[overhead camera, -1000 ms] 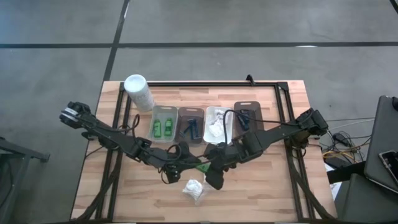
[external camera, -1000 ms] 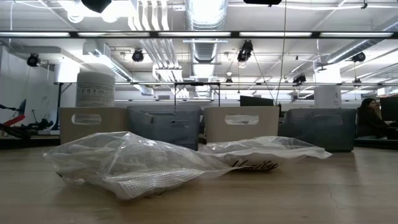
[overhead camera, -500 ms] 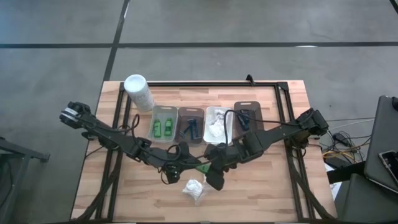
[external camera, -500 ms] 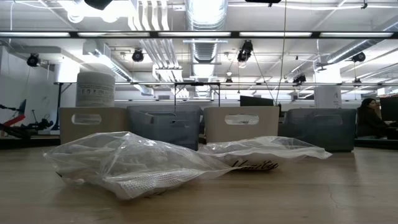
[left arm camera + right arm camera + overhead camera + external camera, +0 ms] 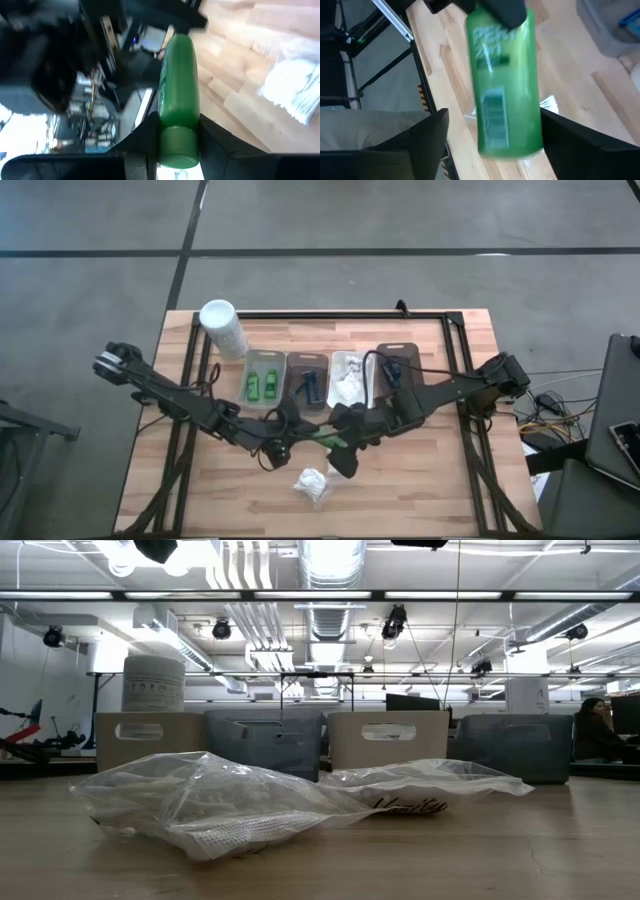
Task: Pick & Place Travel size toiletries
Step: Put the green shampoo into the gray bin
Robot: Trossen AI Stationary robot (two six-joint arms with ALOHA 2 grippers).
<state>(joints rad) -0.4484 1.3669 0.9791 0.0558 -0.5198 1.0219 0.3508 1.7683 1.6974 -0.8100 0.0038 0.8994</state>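
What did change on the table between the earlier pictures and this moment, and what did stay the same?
A handover of the green bottle: the left gripper has closed on its cap end, while the right gripper has opened off it. In the high view the left gripper shifted a little up-table. The white cylinder, the trays' contents and the plastic bags stayed put.

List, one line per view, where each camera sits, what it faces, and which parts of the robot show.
High: overhead, straight down on the table; both arms meet mid-table.
Low: at tabletop height, facing the plastic bags and trays; no arm shows.
Left wrist: left gripper clamps the green bottle.
Right wrist: right gripper open around it.
Shared: both wrist views show the bottle.
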